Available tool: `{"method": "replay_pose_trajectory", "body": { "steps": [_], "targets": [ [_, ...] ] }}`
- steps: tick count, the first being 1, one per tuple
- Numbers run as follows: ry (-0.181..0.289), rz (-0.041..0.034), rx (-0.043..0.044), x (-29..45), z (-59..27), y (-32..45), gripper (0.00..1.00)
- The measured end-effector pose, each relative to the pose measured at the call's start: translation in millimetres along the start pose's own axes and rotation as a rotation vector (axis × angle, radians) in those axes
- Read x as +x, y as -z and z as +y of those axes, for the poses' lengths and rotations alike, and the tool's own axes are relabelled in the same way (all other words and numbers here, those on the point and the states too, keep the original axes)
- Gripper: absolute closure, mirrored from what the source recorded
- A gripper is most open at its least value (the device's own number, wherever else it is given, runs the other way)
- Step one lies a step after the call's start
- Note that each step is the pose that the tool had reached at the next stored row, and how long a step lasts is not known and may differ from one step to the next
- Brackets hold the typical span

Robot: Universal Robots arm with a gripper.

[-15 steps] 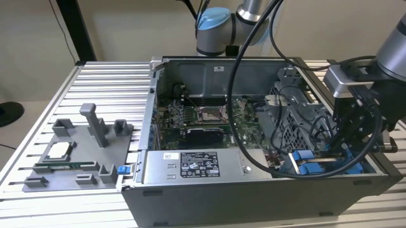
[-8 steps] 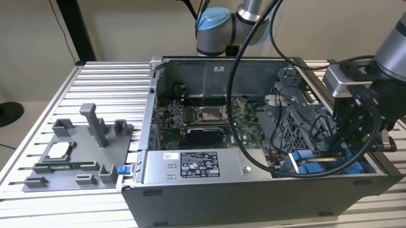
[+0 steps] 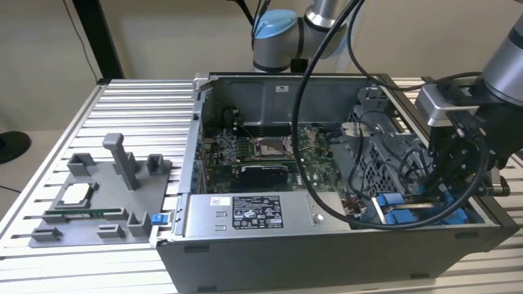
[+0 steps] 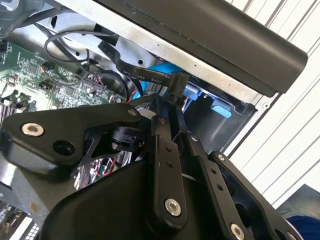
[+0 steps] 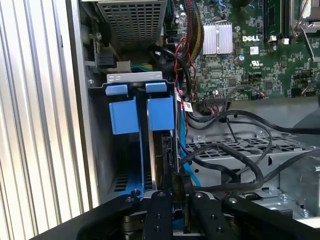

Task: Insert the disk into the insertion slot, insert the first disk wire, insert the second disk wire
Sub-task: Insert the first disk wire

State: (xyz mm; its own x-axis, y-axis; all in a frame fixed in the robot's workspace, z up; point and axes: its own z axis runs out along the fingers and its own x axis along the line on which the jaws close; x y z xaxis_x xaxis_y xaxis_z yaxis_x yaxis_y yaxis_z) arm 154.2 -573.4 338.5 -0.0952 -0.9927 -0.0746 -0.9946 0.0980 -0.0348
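case 1 | blue carriers 2, seemingly | power-supply box 1

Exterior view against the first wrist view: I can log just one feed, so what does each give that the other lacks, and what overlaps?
Exterior view's own: the grey fixture tray beside the computer case, and the labelled power-supply box. First wrist view's own: the inside of the insertion slot, down between its blue rails, and the silver heat sink. Shared: the green motherboard and the black cables.
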Motion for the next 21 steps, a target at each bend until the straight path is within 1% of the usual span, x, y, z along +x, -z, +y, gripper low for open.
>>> {"method": "replay_pose_trajectory", "body": {
  "steps": [5, 10, 12, 16, 17, 19, 21],
  "targets": [
    [0.0, -0.0008, 0.0027, 0.1, 0.7, -1.0, 1.0],
    [0.0, 0.0003, 0.0051, 0.5, 1.7, -5.3, 1.0],
    [0.0, -0.0005, 0.0054, 0.7, 1.8, -7.3, 1.0],
    [0.0, -0.001, 0.0054, 0.7, 1.9, -7.7, 1.0],
    [0.0, -0.0019, 0.0052, 0.6, 1.9, -7.9, 0.0],
    [0.0, -0.0024, 0.0052, 0.7, 1.9, -8.3, 0.0],
    [0.0, -0.0012, 0.0053, 0.7, 1.9, -7.7, 0.0]
  ]
}}
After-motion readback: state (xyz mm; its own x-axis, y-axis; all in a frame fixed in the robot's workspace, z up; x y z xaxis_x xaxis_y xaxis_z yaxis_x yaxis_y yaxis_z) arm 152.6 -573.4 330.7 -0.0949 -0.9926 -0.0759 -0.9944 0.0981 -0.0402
